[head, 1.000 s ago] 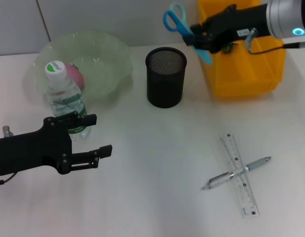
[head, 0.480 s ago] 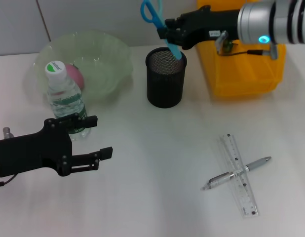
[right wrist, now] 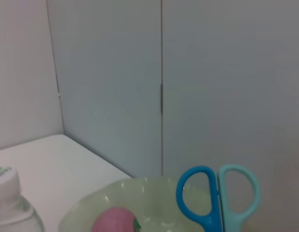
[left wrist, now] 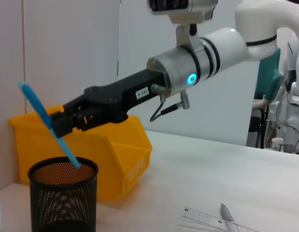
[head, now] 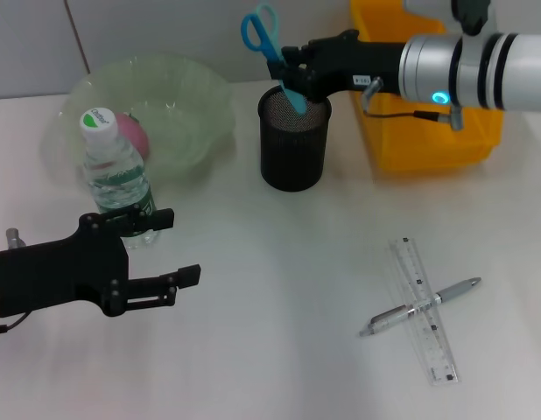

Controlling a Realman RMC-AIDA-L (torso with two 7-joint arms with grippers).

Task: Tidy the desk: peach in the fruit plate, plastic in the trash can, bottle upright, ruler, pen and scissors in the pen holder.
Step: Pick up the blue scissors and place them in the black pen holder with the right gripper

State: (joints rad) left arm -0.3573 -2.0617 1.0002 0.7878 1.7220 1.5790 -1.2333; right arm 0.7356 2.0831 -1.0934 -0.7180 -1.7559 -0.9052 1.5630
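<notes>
Protruding from right pincer (head: 292, 74), scissors (head: 269, 44), tips seemingly inside pen holder (head: 292, 140)

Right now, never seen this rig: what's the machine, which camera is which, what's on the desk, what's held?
It is a two-armed robot with a camera on its head and one on each wrist. The head view looks down on the white desk.

The right gripper is shut on the blue scissors, whose blade tips sit in the mouth of the black mesh pen holder. The left gripper is parked near the front of the desk, fingers open and empty.

The left wrist view shows that right arm from the side. The right wrist view looks past the scissor handles.

Also there: an upright water bottle, a green fruit plate with the peach in it, a yellow bin, and a pen lying across a ruler.
</notes>
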